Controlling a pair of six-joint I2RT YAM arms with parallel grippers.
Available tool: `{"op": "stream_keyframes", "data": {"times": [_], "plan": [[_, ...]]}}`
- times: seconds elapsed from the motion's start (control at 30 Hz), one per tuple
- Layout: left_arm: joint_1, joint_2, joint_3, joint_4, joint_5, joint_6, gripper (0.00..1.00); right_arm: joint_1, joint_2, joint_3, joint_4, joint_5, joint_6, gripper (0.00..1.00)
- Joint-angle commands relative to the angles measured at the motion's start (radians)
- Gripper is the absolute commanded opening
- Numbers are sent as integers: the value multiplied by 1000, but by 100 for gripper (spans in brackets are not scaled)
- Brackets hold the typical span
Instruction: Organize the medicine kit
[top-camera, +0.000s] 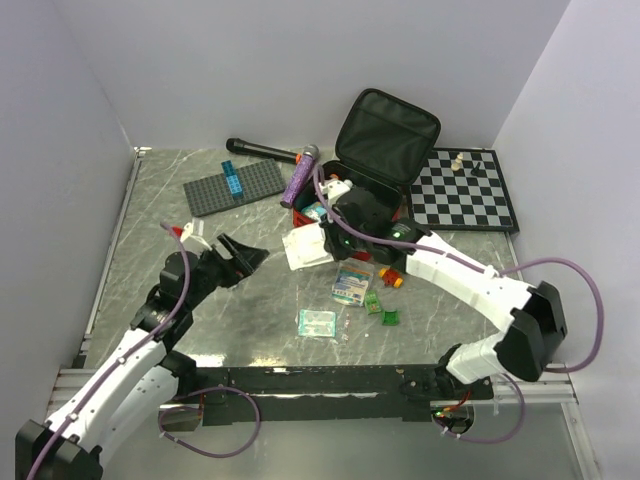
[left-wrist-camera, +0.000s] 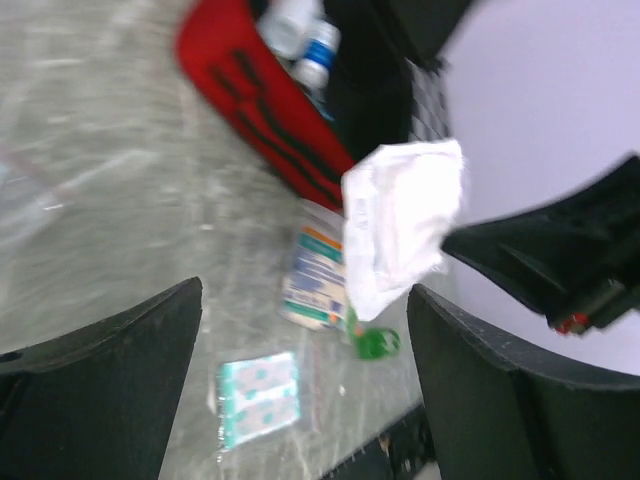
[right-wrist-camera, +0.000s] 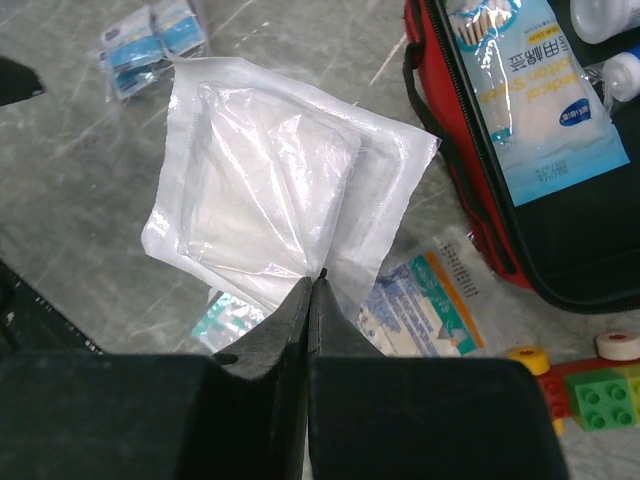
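A: State of right gripper (right-wrist-camera: 312, 282)?
B: Jaws pressed together on the edge of a white sealed plastic gauze packet (right-wrist-camera: 270, 190). The packet clears the grey marbled table (right-wrist-camera: 80, 200).
A: And left gripper (top-camera: 248, 256)?
B: Fingers spread wide, nothing between them. Its wrist view is blurred.
A: Location of red soft fabric zip medicine kit (top-camera: 385, 130)?
B: Far middle of the table, just beside the black-and-white chessboard (top-camera: 470, 190), open, black-lined lid upright. From above, the right arm hides most of the base. Inside: a blue-printed cotton-swab packet (right-wrist-camera: 535, 100); white bottles (right-wrist-camera: 605, 20) cut off by the frame edge.
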Motion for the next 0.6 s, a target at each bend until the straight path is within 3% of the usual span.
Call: {"op": "stream_keyframes", "data": {"times": [0.0,0.2,0.37,0.57], "plan": [[0,74,30,244,268,79,86,9,-79,-13,-70,-61,-26,0],[-25,162,132,128,229,186,82,41,-35,-12,-145,-97,-80,0],[-25,136,116,21,86,174,82,81,74,-32,-154,18,-109,0],[-25,145,94,-33,64,148,82,81,212,13,-122,84,-115,0]]}}
